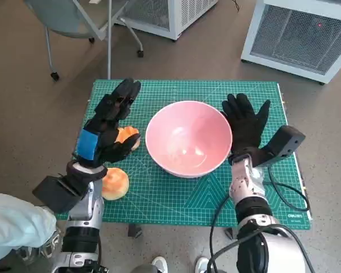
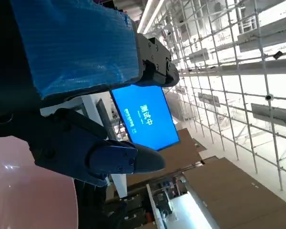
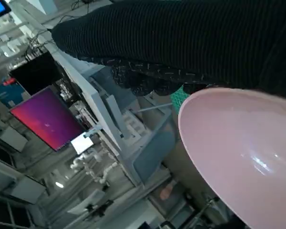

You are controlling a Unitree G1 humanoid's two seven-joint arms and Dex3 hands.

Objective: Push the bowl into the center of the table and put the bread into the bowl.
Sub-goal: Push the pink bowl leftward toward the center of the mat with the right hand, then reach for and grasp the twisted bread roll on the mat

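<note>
Both hands are hovering open and holding nothing: my right hand (image 1: 245, 122) is standing just beside the bowl's right rim, my left hand (image 1: 109, 128) is spreading over the far bread. Sitting about mid-table, the pink bowl (image 1: 188, 138) is looking rigid, smooth and light, so I'm judging it will slide easily. Two bread rolls (image 1: 115, 183) are lying left of it, looking soft; I'd grip gently around the sides.
</note>
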